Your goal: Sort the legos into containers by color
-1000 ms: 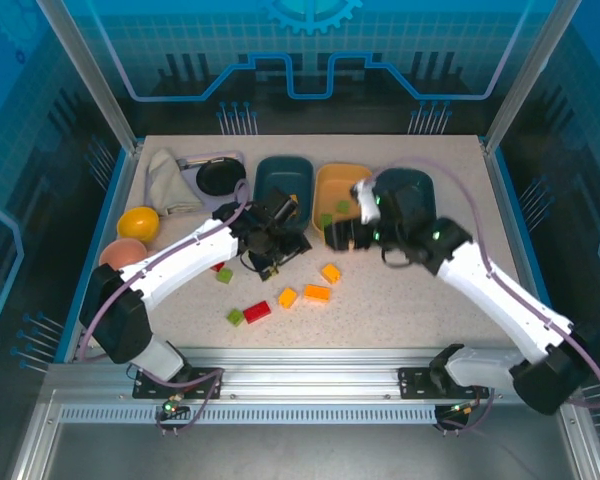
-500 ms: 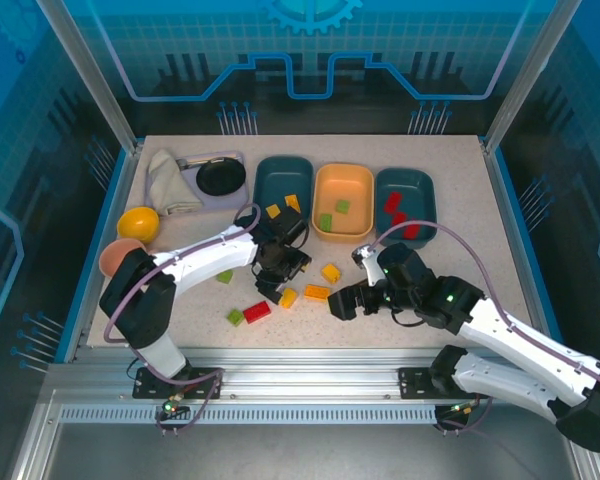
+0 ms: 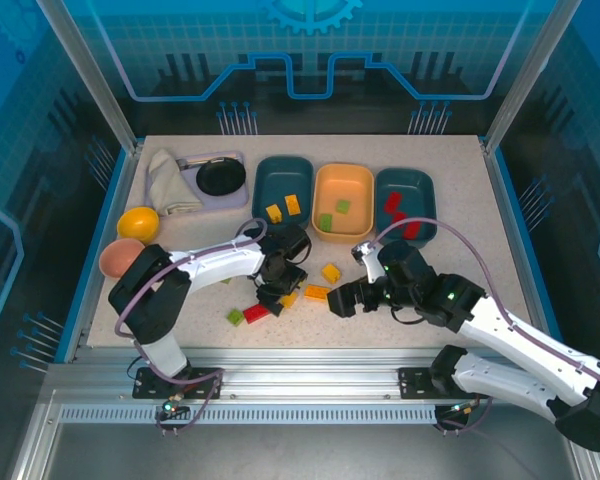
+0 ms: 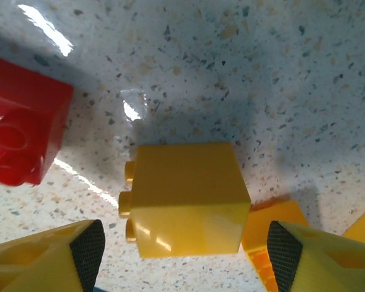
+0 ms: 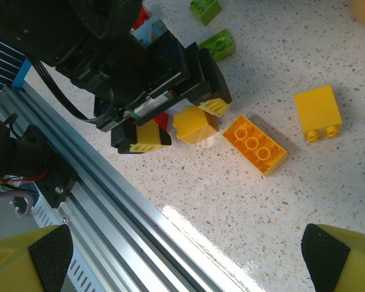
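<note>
Legos lie partly sorted on the table (image 3: 480, 170). In the top view three trays stand in a row toward 12 o'clock. The left teal tray (image 3: 280, 180) holds two yellow-orange bricks (image 3: 274, 212), the orange tray (image 3: 355, 185) two green bricks (image 3: 341, 206), and the right teal tray (image 3: 415, 190) the red pieces (image 3: 391, 202). Neither wrist view takes in more than an edge of the trays.

From above, the left gripper (image 3: 277, 290) is down at the loose pile, at 6 o'clock of the left teal tray. The right gripper (image 3: 345, 300) hangs at 3 o'clock of that pile.

The right wrist view gives the right gripper (image 5: 185, 255) spread wide, with nothing between its fingertips (image 5: 48, 258). It also catches the left gripper (image 5: 164, 91) from outside, a finger on each side of the yellow brick (image 5: 194, 125).

The left wrist view alone shows the fit. The left gripper (image 4: 185, 255) is partly spread, and its pads (image 4: 88, 249) flank the yellow brick (image 4: 185, 207) with a sliver of gap on each side, so nothing is held.

A red brick (image 4: 24, 137) lies at 10 o'clock of the yellow brick, and the oblong orange brick (image 4: 267, 234) sits just beside it at 4 o'clock. In the right wrist view a second yellow brick (image 5: 318, 112) sits at 2 o'clock of the oblong one (image 5: 255, 144), and two loose green bricks (image 5: 219, 44) lie toward 12 o'clock.
</note>
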Motion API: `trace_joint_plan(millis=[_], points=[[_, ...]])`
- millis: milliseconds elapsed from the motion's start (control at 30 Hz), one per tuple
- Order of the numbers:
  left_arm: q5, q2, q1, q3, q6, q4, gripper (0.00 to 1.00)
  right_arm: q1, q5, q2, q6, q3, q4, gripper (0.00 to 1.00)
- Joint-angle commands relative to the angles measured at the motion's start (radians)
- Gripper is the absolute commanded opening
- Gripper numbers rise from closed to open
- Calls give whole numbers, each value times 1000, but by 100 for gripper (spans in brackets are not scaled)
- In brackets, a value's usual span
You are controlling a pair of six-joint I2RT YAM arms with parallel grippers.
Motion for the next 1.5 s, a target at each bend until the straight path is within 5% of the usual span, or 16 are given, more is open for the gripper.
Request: trace_joint_plan(millis=[0,400,767,1067,1467], points=[[-18,24,-6,-16,2,33,72,-16,-15,-3,-6,36,-1,100],[-90,-12,-6,-17,37,28,41,-42,-14,-11,2,46,-15,99],[-251,-96,92,316,354,-221,39,-149,70,46,8,254,-38,97],[-228,147,286,677,655,-227,37,-225,88,198,119,320,287,99],[-230,575,409,1107,791,-262,37,-299,10,358,169,408,265,99]])
